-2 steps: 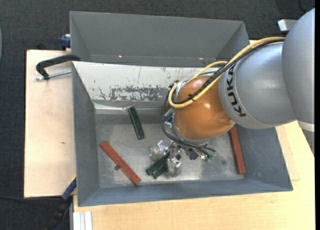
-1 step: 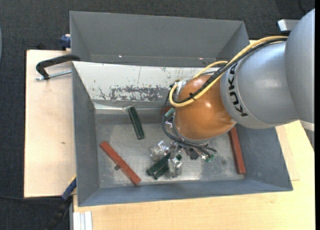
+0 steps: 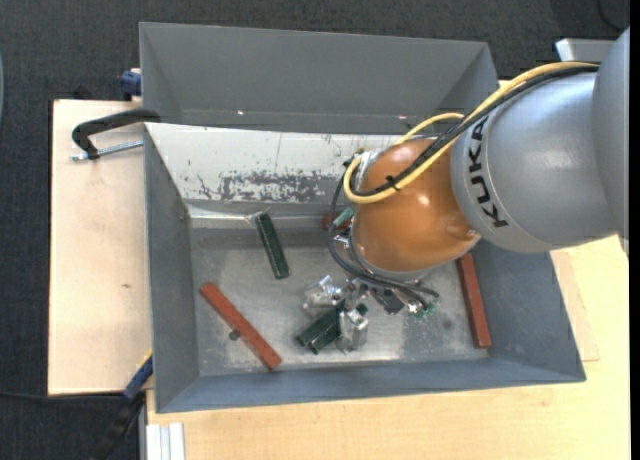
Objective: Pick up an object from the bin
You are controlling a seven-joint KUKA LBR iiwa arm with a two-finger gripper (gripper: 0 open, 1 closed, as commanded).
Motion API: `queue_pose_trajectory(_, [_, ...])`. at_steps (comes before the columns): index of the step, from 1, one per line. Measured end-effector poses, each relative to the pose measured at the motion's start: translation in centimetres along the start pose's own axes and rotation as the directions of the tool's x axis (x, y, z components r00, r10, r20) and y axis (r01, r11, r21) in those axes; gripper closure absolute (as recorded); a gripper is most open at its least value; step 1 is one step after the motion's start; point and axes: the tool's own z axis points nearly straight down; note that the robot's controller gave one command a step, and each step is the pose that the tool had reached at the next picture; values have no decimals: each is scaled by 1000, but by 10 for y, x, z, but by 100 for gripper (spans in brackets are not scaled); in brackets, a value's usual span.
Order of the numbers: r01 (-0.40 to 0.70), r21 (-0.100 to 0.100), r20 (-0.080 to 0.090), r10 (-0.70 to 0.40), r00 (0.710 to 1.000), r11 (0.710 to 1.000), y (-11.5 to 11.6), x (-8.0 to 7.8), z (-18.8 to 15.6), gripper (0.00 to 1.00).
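My gripper [image 3: 338, 310] hangs low over the bin's floor near the front middle, under the arm's orange cover. Its two silver fingertips [image 3: 322, 294] stand apart, so it is open. A short dark green block [image 3: 318, 332] lies on the floor just front-left of the gripper, and its right end reaches in between the fingertips. Whether the fingertips touch the block I cannot tell. A longer dark green bar [image 3: 271, 244] lies on the floor further back and to the left, apart from the gripper.
A red stick [image 3: 240, 326] lies slanted at the front left of the floor. Another red stick [image 3: 474, 300] lies along the right wall. The arm and its cover hide the back right of the floor.
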Motion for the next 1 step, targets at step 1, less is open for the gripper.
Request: queue_pose_trajectory(1, [0, 6, 10, 0, 1000, 1000, -1, -3, -13, 100])
